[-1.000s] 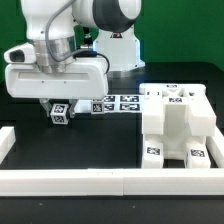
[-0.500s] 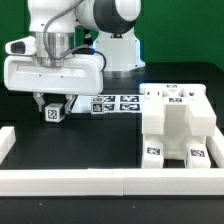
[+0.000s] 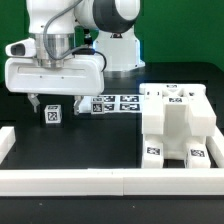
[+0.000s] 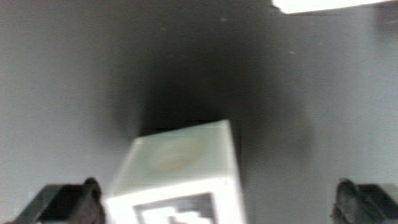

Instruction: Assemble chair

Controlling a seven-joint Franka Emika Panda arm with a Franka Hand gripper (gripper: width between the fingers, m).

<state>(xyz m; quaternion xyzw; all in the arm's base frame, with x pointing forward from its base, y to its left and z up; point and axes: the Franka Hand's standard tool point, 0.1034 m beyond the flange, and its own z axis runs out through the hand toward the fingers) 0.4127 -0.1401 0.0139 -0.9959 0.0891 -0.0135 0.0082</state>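
A small white chair piece (image 3: 52, 114) with a black-and-white tag stands on the black table at the exterior view's left. My gripper (image 3: 53, 105) hangs right over it, open, with one finger on each side and not touching it. In the wrist view the piece (image 4: 178, 165) stands between the dark fingertips (image 4: 71, 205), nearer one of them, and my gripper (image 4: 217, 205) is spread wide. The partly built chair (image 3: 175, 125), a blocky white body with several tags, stands at the exterior view's right.
The marker board (image 3: 118, 102) lies flat behind the gripper. A long white border rail (image 3: 100, 181) runs along the front and another (image 3: 5, 140) along the left side. The arm's base (image 3: 118, 45) stands at the back.
The jaws have opened and let go of the small white piece, which now stands on the table. The hand has shifted slightly toward the exterior view's left since the earliest frame.
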